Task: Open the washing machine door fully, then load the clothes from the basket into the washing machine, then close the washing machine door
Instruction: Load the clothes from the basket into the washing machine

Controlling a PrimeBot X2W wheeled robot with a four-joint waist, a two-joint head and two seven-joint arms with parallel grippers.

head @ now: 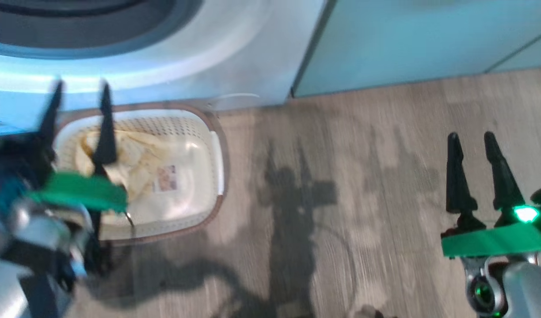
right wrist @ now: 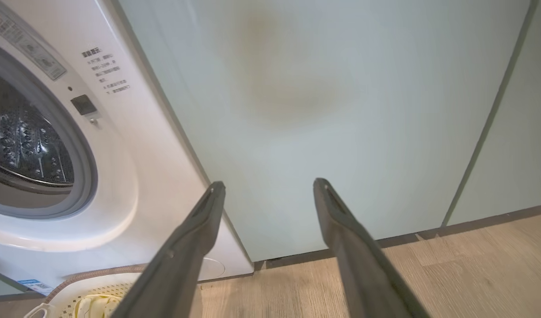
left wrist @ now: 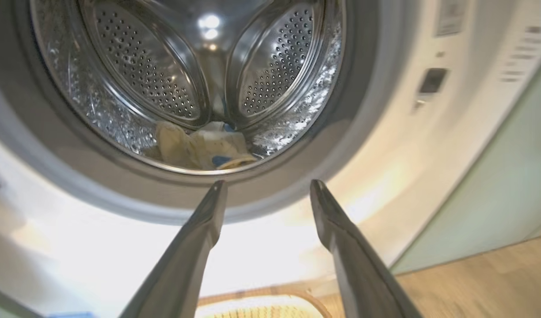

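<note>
The left gripper [head: 81, 86] is held wide and empty above the basket [head: 182, 123], set before the washer [head: 235, 57]. Some clothes [left wrist: 200, 148] are seen in its drum [left wrist: 142, 66]. More are left in the basket, and the door is not yet shut. The right gripper [head: 470, 136], wide and empty too, is kept by a cabinet [head: 407, 39] right of the washer. Nothing is seen in the way.

Drum mouth [left wrist: 200, 66] unblocked; straight way in ahead of left tool [left wrist: 268, 183], fingers spread, nothing between. Grey gasket [left wrist: 120, 185] rings opening. Clothes [left wrist: 200, 148] heaped low at drum bottom, space above them free. Basket [head: 224, 154] on floor [head: 363, 154] just before washer [head: 235, 53] front, below left tool; rim bars low approach there. Right of basket: open floor. Right tool [head: 470, 137] spread above it, well apart from basket; flat cabinet [right wrist: 319, 88] front ahead.
</note>
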